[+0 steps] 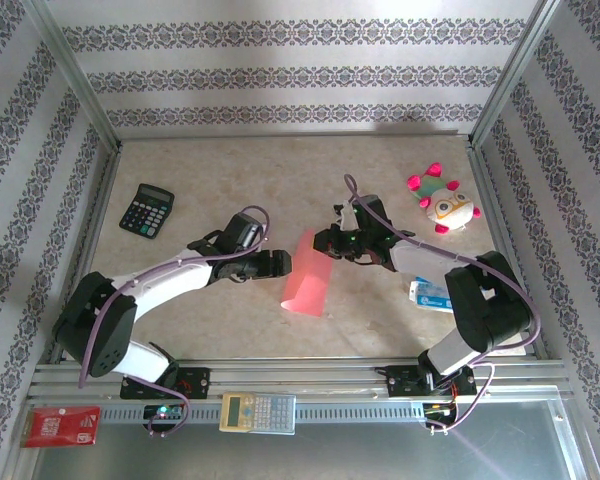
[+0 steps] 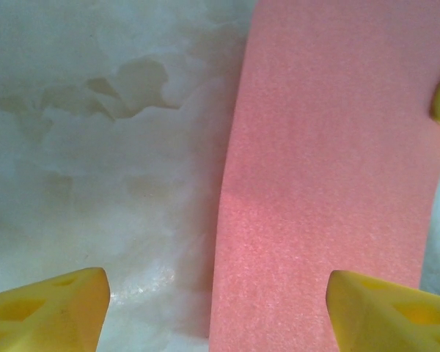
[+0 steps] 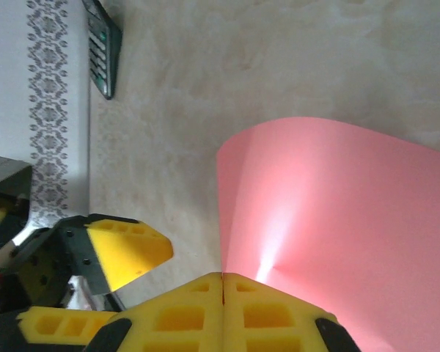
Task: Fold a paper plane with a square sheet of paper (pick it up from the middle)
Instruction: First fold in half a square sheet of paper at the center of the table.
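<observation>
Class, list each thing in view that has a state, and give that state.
square sheet of paper: bowed, one end raised
right gripper: shut on the sheet's edge
left gripper: open, holding nothing
black calculator: lying face up

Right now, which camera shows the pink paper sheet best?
The top external view: nearly the whole pink paper sheet shows there, curling up between both arms. The right wrist view shows its curve pinched in the right fingers; the left wrist view, a close-up band ahead of the open left fingers.
</observation>
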